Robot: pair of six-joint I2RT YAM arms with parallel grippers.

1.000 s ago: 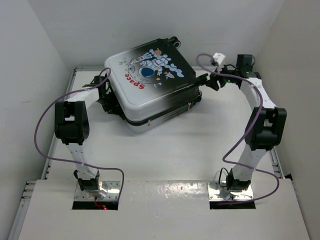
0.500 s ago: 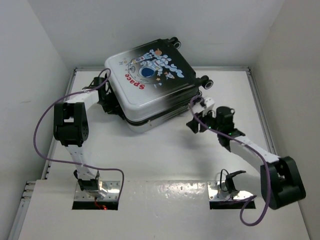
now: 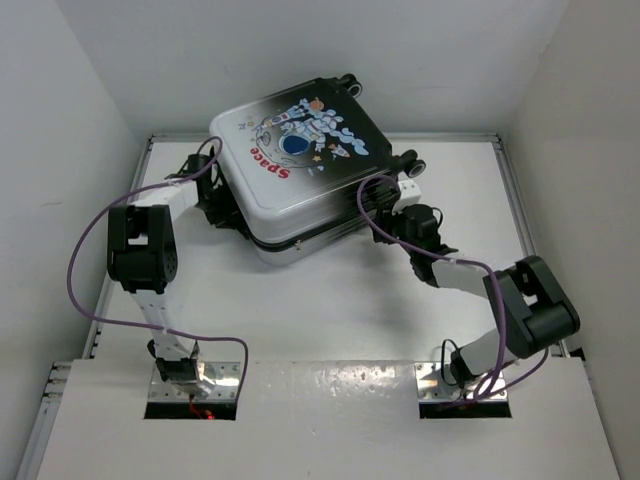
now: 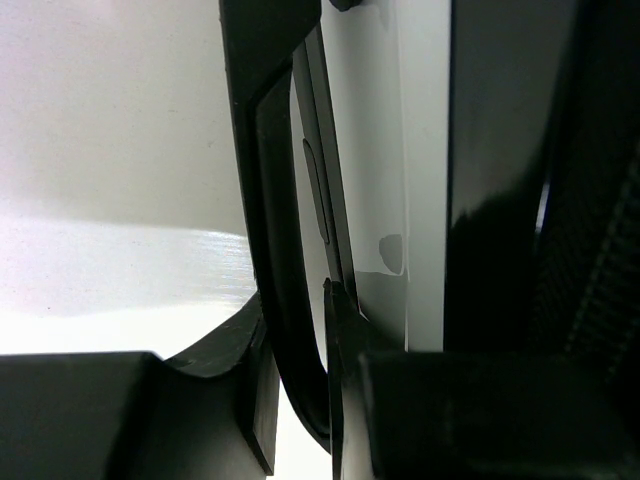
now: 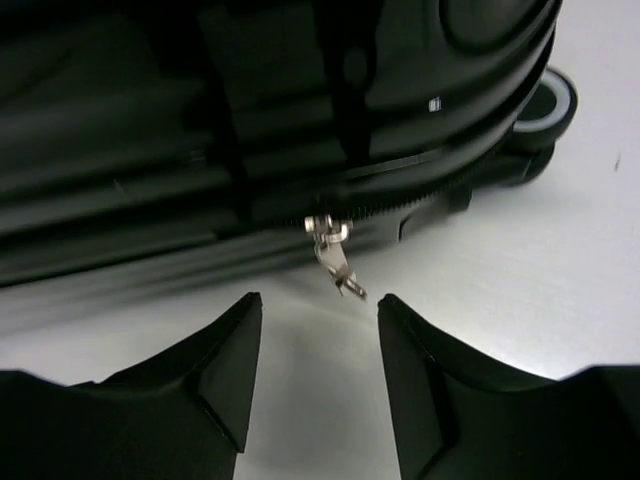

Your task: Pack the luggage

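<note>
The luggage (image 3: 300,165) lies closed at the back of the table, astronaut print up. My left gripper (image 3: 207,200) is pressed against its left side. In the left wrist view my left gripper (image 4: 300,400) is closed round a black curved handle (image 4: 275,250) on the luggage's shell (image 4: 375,150). My right gripper (image 3: 383,212) is low at the luggage's right front side. In the right wrist view it (image 5: 318,310) is open and empty. A metal zipper pull (image 5: 335,258) hangs from the zipper line just beyond the fingertips, not touching them.
A black wheel (image 5: 545,105) of the luggage sits to the right of the zipper pull. White walls enclose the table on the left (image 3: 60,200), back and right. The right arm's purple cable (image 3: 375,205) loops over the gripper.
My right arm has swung from the back right corner down to the luggage's right front side, by the zipper. The left arm and the luggage have not moved.
</note>
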